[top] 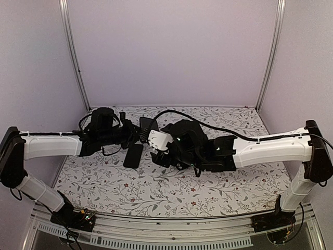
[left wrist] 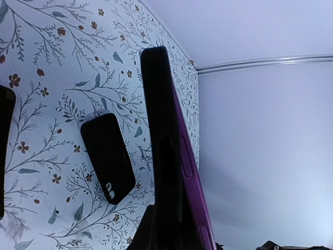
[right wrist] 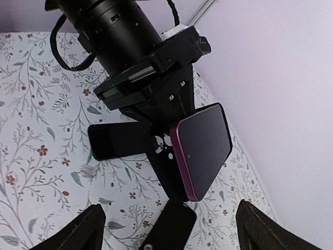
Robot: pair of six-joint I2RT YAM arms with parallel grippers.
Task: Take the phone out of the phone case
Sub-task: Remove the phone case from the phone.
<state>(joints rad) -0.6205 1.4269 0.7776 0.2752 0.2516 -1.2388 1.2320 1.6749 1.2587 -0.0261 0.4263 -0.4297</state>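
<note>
Phone (right wrist: 205,143) and purple case (left wrist: 188,161) are not yet apart: the screen sits inside the case rim on every edge that shows, so the whole removal looks still to do. Nearest, a black phone-shaped slab (top: 133,155) lies flat on the flowered surface (top: 208,187); I cannot tell whether it is a phone or a bare case. Just beyond it, mid-surface, the right hand (right wrist: 169,219) is spread wide and holds nothing, its fingers facing the cased phone but short of it. The left hand (right wrist: 165,156) is clamped on the cased phone and holds it upright above the surface, screen toward the right hand. Farthest, a second black slab (top: 148,124) lies on the surface. What is left, by my reading: the right hand must take an edge and work phone and case apart.
</note>
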